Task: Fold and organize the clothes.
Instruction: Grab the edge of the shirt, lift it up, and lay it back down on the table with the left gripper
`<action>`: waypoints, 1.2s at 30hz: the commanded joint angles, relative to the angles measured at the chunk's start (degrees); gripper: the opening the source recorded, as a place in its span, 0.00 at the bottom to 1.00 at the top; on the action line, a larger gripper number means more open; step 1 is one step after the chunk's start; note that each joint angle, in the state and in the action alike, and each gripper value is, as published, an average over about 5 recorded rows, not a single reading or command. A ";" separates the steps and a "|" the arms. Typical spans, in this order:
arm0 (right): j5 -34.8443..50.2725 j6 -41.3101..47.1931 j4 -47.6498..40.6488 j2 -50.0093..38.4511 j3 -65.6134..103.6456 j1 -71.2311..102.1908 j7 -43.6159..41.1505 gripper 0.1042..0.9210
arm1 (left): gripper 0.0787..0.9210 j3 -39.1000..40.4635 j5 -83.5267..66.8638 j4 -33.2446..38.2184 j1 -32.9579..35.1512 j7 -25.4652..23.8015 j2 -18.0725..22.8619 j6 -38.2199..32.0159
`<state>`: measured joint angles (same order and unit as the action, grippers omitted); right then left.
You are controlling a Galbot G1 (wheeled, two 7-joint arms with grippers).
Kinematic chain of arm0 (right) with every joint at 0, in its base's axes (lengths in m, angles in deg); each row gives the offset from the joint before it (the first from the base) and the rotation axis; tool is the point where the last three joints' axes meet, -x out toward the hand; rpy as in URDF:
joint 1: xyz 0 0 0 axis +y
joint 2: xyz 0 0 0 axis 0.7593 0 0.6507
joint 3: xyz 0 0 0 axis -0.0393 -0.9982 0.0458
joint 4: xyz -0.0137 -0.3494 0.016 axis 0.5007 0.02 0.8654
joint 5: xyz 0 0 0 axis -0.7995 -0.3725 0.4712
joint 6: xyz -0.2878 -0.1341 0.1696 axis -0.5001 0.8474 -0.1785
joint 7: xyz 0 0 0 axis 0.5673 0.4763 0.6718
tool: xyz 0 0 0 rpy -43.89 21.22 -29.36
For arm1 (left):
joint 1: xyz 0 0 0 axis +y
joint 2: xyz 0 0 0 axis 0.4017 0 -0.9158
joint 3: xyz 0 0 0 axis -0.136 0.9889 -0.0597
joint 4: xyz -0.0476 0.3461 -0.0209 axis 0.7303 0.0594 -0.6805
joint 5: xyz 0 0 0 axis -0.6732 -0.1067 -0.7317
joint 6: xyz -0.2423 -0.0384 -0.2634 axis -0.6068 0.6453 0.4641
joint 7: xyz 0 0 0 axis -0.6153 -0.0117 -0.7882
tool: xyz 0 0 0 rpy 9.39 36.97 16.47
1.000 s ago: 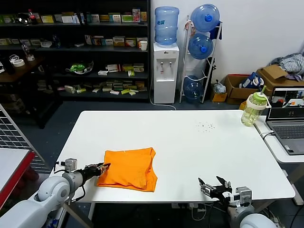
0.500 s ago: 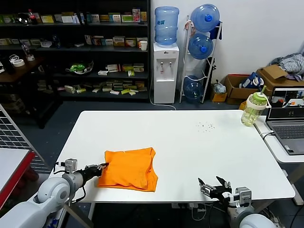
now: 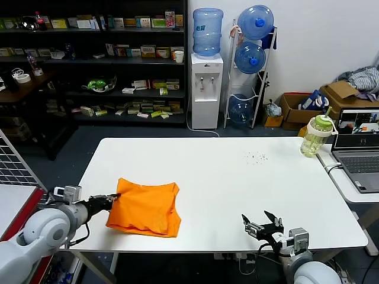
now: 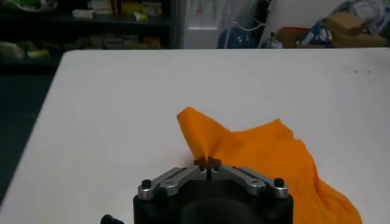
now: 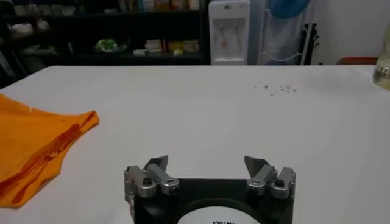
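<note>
here the left gripper (image 3: 110, 200) is pinched shut on the left edge of the folded bright orange cotton t-shirt (image 3: 145, 206), likely to drag it along the white table (image 3: 249, 177) toward the near left corner. the right gripper (image 3: 262, 226) waits spread apart near the right.

— What stood in the way on the white table (image 3: 225, 177)?
— Only the folded orange T-shirt (image 3: 145, 208) near the left front edge; a bottle (image 3: 314, 136) was seen at the far right corner.
</note>
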<state>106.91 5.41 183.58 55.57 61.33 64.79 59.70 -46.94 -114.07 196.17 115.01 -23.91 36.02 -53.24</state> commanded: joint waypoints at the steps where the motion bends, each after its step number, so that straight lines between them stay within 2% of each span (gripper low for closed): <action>1: -2.54 -1.60 -0.12 0.06 -2.07 -1.95 -0.73 0.88 | 0.02 -3.27 -4.09 2.16 -0.06 4.70 -12.41 2.23; 12: -3.71 -2.40 -0.30 0.99 -2.65 -1.75 -1.07 0.88 | 0.02 -2.79 -2.47 -4.04 -1.72 -1.93 -21.81 2.15; 16: -4.09 -2.29 -0.06 1.32 -2.45 -1.46 -0.92 0.88 | 0.02 -2.46 -1.49 -5.70 -1.63 -3.95 -23.74 2.08; 20: -4.87 -2.19 0.08 1.79 -1.68 -0.44 -0.78 0.88 | 0.02 -2.09 -2.15 -3.91 -1.43 -3.76 -24.14 2.15; 23: -5.85 -2.14 0.28 2.58 -0.57 1.24 -0.72 0.88 | 0.02 -1.54 -7.46 1.26 -1.45 0.82 -22.63 2.42; 26: -6.85 -1.96 0.96 3.96 1.23 3.86 -0.54 0.88 | 0.02 2.54 -18.35 8.69 -5.01 11.42 -15.30 3.93; 29: -7.97 -1.83 2.11 5.57 3.95 7.80 -0.38 0.88 | 0.02 15.98 -28.40 14.09 -16.52 26.01 -1.34 4.43; 31: -8.71 -1.73 3.10 6.60 6.03 10.77 -0.33 0.88 | 0.02 24.77 -32.27 13.78 -24.58 33.23 9.58 3.22; 34: -9.49 -1.65 4.90 8.01 9.43 14.72 -0.30 0.88 | 0.02 30.97 -33.98 7.93 -31.99 37.21 24.54 1.85; 36: -9.80 -1.73 6.02 8.92 11.71 16.98 -0.36 0.88 | 0.02 33.34 -32.99 1.73 -35.36 37.75 32.76 1.64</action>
<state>99.36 3.72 185.95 60.65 64.44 70.78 59.28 -36.44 -132.60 201.97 102.71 -8.08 30.11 -50.49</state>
